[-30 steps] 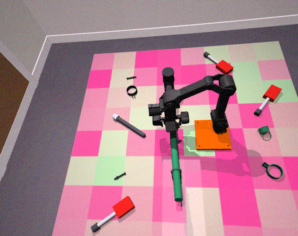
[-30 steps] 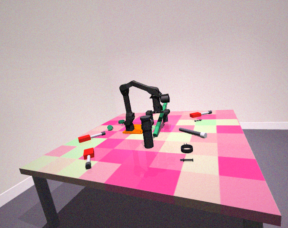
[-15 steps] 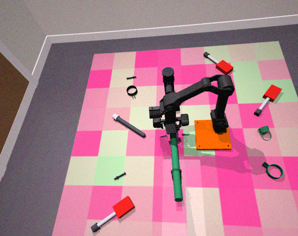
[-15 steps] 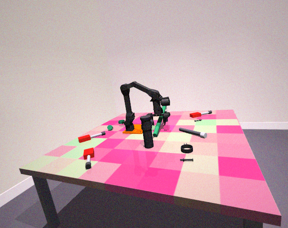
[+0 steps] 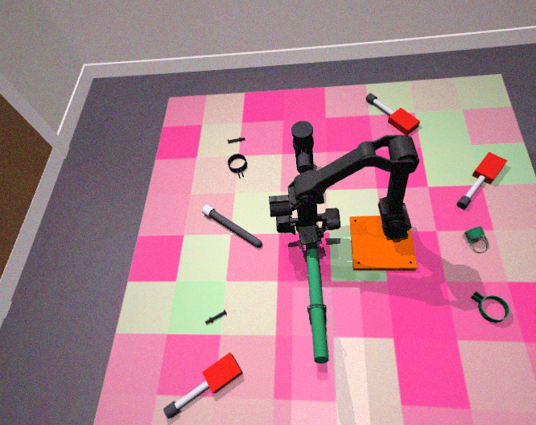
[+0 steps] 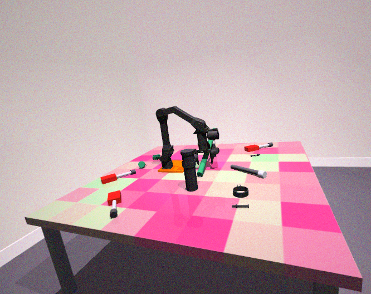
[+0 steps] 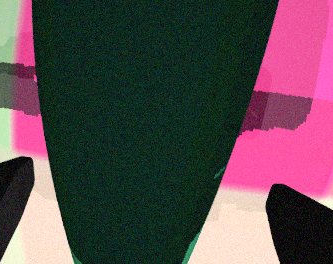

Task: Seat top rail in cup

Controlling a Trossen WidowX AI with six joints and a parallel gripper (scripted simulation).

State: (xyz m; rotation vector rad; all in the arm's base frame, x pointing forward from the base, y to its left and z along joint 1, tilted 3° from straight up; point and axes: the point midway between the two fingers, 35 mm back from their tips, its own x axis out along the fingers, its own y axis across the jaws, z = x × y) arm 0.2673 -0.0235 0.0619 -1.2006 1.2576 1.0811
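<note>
"Green and smooth, the long round rail (image 5: 315, 278) (image 6: 203, 165) (image 7: 140, 125) runs through the dark loop cap (image 5: 323, 307). Where do we stand?"

"In the exterior view its near end slopes low, right of the thick black post (image 5: 305, 161) (image 6: 191, 180). It looks outside the cup, though we cannot make out the cup clearly."

"And our black gripper (image 5: 310, 238) (image 6: 204, 161) (image 7: 153, 186)?"

"Nearly fully open, holding nothing. The wrist view shows the rail between the fingers, with a gap on both sides."

"How will it handle?"

"Stiff, we judge, fairly light but long, so the far end can swing. That round skin may roll or slip."

"So we pinch squarely across its sides, a little behind the cut end, leaving the tip bare for the cup?"

"Yes. Then we raise and align it, and push gently along its length; a crooked shove could drag the band down from the black post cap (image 5: 302, 129) (image 6: 188, 152)."
</note>
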